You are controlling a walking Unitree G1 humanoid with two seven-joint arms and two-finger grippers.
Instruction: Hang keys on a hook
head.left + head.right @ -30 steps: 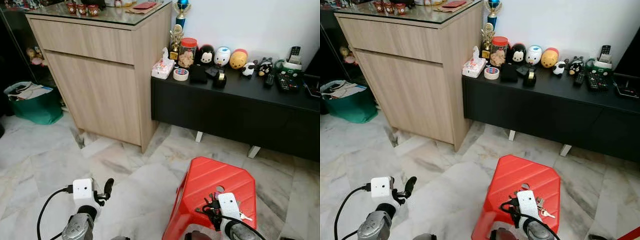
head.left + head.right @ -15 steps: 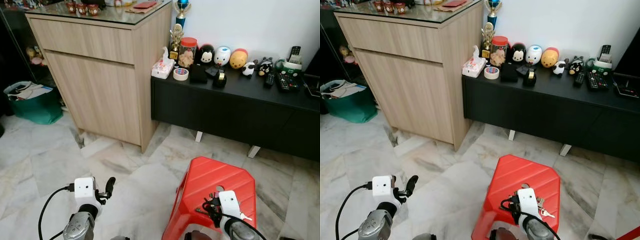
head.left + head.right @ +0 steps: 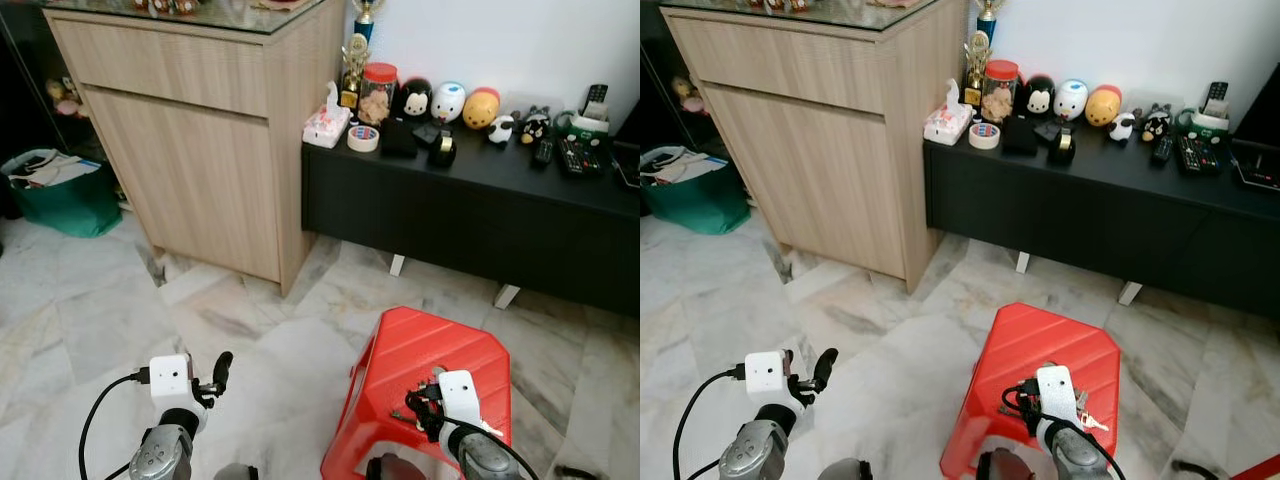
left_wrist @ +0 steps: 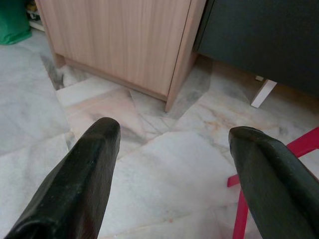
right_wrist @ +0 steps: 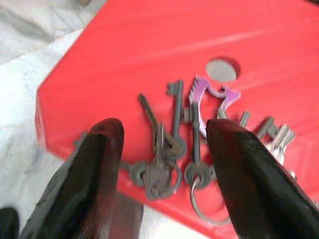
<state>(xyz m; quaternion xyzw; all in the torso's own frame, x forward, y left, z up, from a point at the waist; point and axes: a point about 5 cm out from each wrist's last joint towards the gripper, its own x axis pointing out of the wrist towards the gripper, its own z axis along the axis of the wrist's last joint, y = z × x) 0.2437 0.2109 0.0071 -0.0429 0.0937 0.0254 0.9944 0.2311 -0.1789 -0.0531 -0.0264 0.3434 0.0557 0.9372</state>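
At the frame's lower right, the right gripper [image 5: 162, 149] hangs spread over the keys [image 5: 172, 149] on the red stool [image 5: 124, 55]; I'd straddle the ring, descend squarely, then close. The left gripper [image 4: 172, 149] is spread too, idle.

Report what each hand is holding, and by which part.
Nothing is held. The right hand is open above the keys lying on the red stool; the left hand is open over the floor.

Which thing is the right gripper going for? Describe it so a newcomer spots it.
Find the red stool on the marble floor before the black cabinet. On its top, between the open right gripper fingers, lies the bunch of keys: dark metal, with a purple tag.
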